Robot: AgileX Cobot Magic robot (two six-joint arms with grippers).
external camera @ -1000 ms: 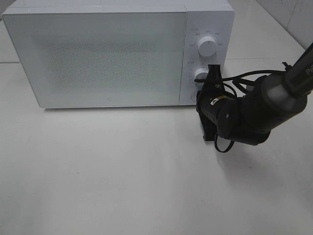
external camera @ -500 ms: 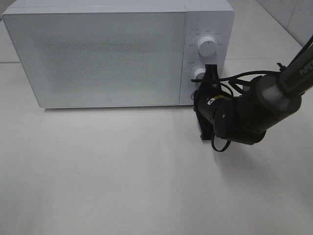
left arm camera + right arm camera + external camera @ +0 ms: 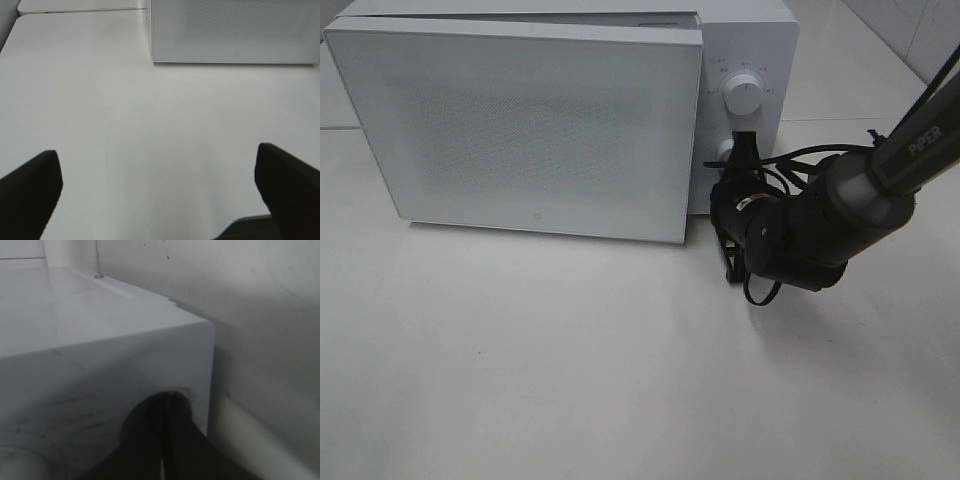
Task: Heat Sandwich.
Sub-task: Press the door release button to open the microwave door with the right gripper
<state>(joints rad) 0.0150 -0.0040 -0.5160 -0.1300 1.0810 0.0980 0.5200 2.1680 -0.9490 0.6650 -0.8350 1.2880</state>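
— Sandwich: whereabouts?
— Cannot tell; hidden in every view.
— Rest, big to small?
— Bench [image 3: 570,380], white microwave [image 3: 750,45] with door [image 3: 520,130] ajar, right gripper [image 3: 742,148] pressed together by lower knob [image 3: 725,150], left gripper [image 3: 157,160] spread wide above bench.

Soft, even light with faint shadows on the table [image 3: 570,380]; right wrist view dim, blurred.
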